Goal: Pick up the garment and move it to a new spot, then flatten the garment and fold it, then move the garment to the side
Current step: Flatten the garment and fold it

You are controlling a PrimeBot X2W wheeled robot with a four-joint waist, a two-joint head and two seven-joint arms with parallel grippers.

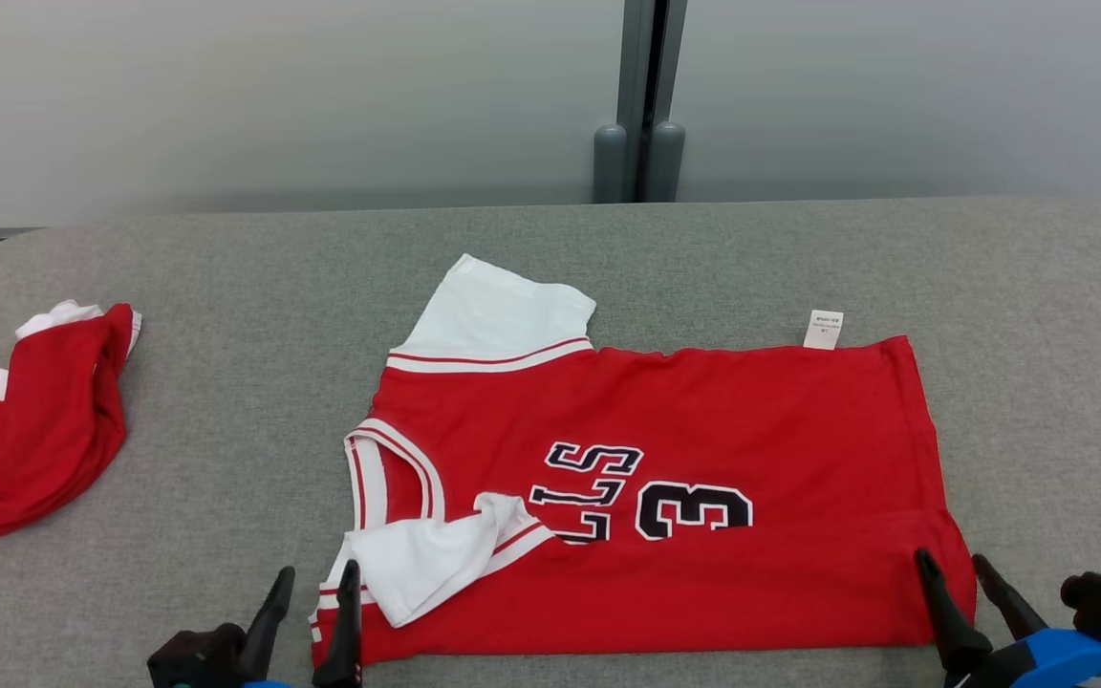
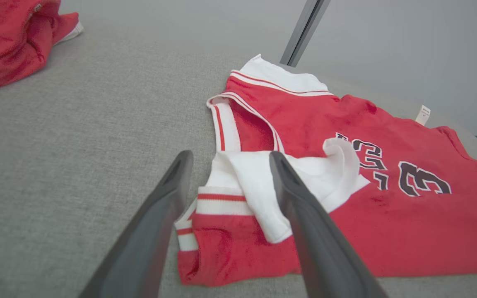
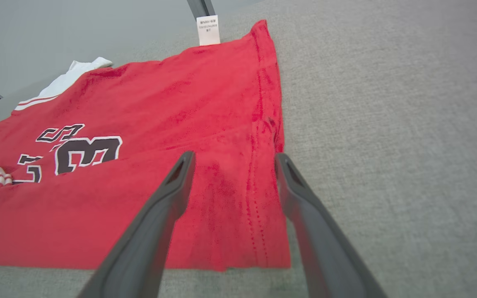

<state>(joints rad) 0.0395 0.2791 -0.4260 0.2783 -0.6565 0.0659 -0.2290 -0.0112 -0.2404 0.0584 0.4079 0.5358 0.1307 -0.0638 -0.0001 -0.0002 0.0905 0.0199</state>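
Note:
The garment (image 1: 703, 430) is a red jersey with white sleeves and black lettering, spread on the grey table with its neck to the left. One white sleeve (image 1: 436, 554) lies folded over its near left corner; the other (image 1: 498, 311) sticks out at the back. My left gripper (image 1: 316, 578) stands open at that near left corner, its fingers apart over the sleeve (image 2: 259, 182) with nothing held. At the near right hem corner (image 3: 259, 215) my right gripper (image 1: 952, 564) is open too, straddling the hem (image 1: 952, 545) without holding it.
A second red and white garment (image 1: 25, 420) lies crumpled at the table's left edge. A white label (image 1: 823, 329) pokes out at the jersey's far edge. Grey table surface (image 1: 1038, 382) stretches to the right and behind. A wall with a grey post (image 1: 641, 96) stands beyond.

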